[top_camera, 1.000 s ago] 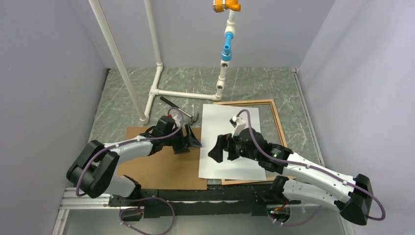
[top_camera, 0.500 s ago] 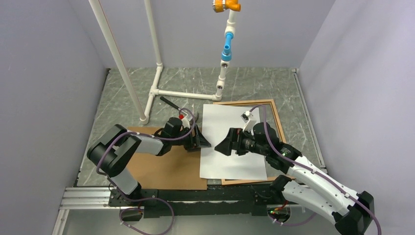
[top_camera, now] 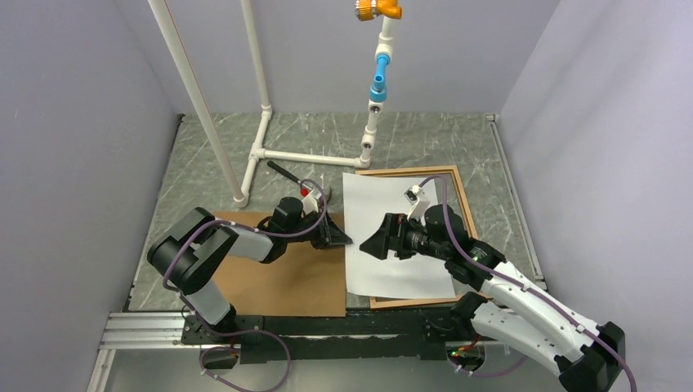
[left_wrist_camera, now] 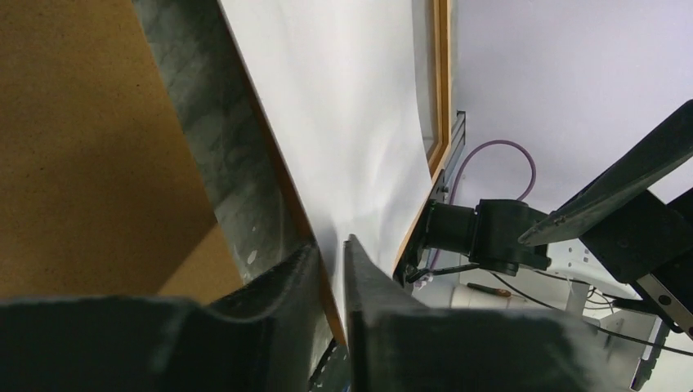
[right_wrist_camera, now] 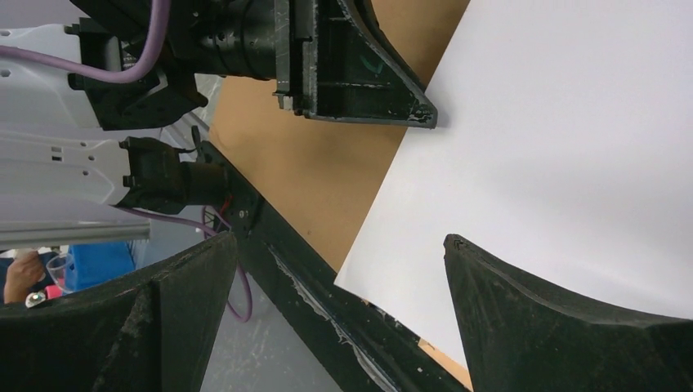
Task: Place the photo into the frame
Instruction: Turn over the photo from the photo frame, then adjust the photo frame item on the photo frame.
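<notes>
The photo (top_camera: 384, 196) lies white side up on the frame (top_camera: 409, 170), whose thin orange-brown rails show at the top, right and bottom. In the left wrist view the photo (left_wrist_camera: 343, 122) runs down between my left gripper's (left_wrist_camera: 331, 245) fingers, with the frame's rail (left_wrist_camera: 442, 82) beyond it. The jaws stand nearly together on the photo's left edge (top_camera: 347, 241). My right gripper (top_camera: 374, 243) hovers wide open over the photo's near left part (right_wrist_camera: 572, 147), with nothing between its fingers (right_wrist_camera: 342, 238).
A brown backing board (top_camera: 278, 282) lies left of the photo, under the left arm. A white pipe stand (top_camera: 261, 151) and a black tool (top_camera: 282, 170) are behind it. The black mounting rail (top_camera: 327, 327) runs along the near edge.
My left gripper moved right to the photo's left edge and its jaws closed there. The photo slid slightly right. The right gripper shifted only slightly over the photo and stayed open.
</notes>
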